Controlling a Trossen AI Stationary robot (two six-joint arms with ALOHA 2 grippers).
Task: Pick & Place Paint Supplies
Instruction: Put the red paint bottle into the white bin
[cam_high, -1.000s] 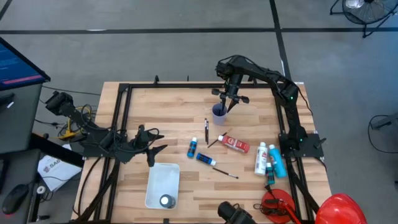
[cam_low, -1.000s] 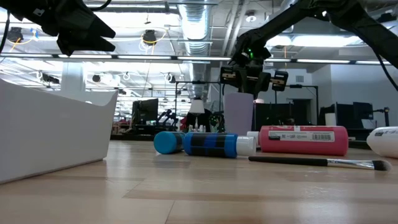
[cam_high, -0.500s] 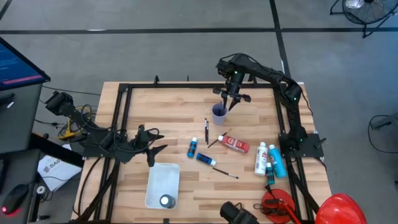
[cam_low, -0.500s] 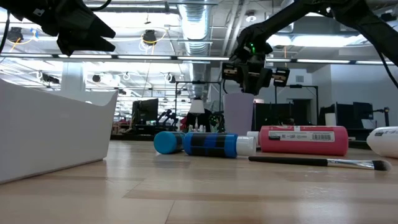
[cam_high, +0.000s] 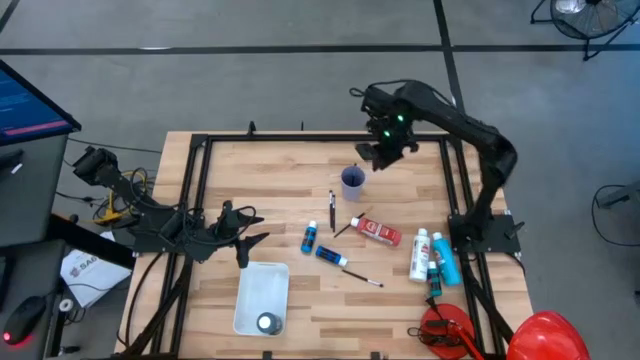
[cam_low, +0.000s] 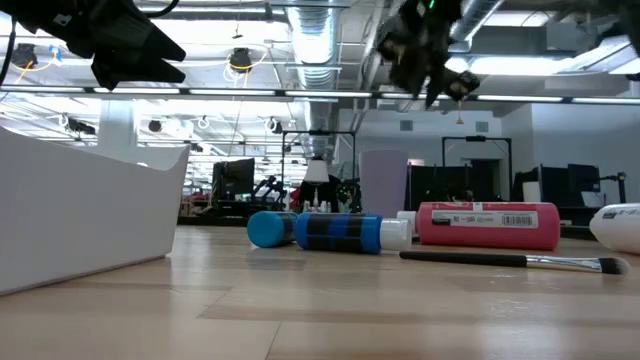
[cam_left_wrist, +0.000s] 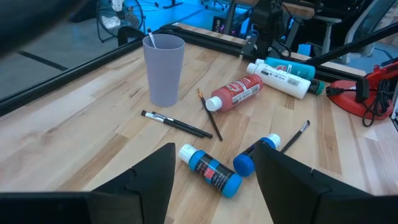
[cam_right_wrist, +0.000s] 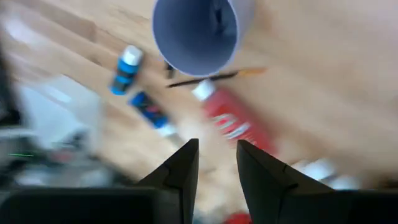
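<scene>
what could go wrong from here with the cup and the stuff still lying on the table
The tall lavender cup stands upright with a brush leaning inside; the right gripper is rising away from it, but a low pass might tip it. Loose brushes lie thin and flat beside the red bottle, so the fingers may slip off or nudge the bottle. The blue bottles lie on their sides and could roll when touched.

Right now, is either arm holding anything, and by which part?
No. The right gripper is up above the cup, nothing between its fingers; a brush stands in the cup. The left gripper is open, empty.
</scene>
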